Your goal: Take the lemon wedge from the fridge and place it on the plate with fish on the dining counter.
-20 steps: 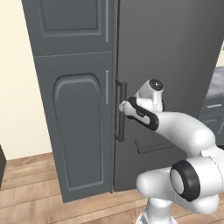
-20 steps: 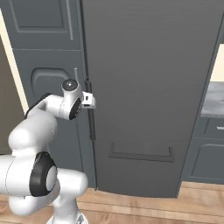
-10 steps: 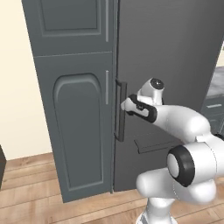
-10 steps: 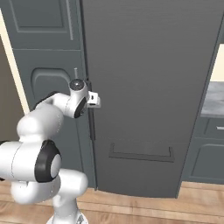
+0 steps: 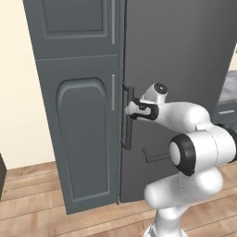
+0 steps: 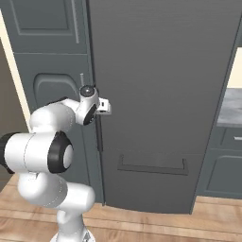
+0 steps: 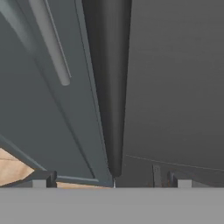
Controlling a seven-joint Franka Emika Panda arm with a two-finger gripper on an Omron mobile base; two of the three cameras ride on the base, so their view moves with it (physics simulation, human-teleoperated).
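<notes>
The fridge (image 5: 180, 69) stands shut in front of me: flat dark grey door, no gap at its left edge. With the door shut I cannot see the lemon wedge or tell where it lies. The dark vertical bar handle (image 5: 128, 118) runs down the door's left edge; in the hand view it shows as a dark rounded bar (image 7: 111, 87) running up the middle of the frame.

My claw (image 5: 129, 109) is level with the upper part of that handle, pointed at it. Jaws are spread wide; in the hand view one tip (image 7: 41, 179) sits to the left of the bar and the other to the right, the bar between them. I cannot tell whether either tip touches the bar. From the right base view the claw (image 6: 107, 107) sits against the door's left edge.

Left of the fridge is a panelled dark grey cabinet (image 5: 81, 139) with a slim silver handle (image 5: 113, 92). Wood floor (image 5: 46, 208) below. A grey-topped counter (image 6: 229, 106) shows at the right edge.
</notes>
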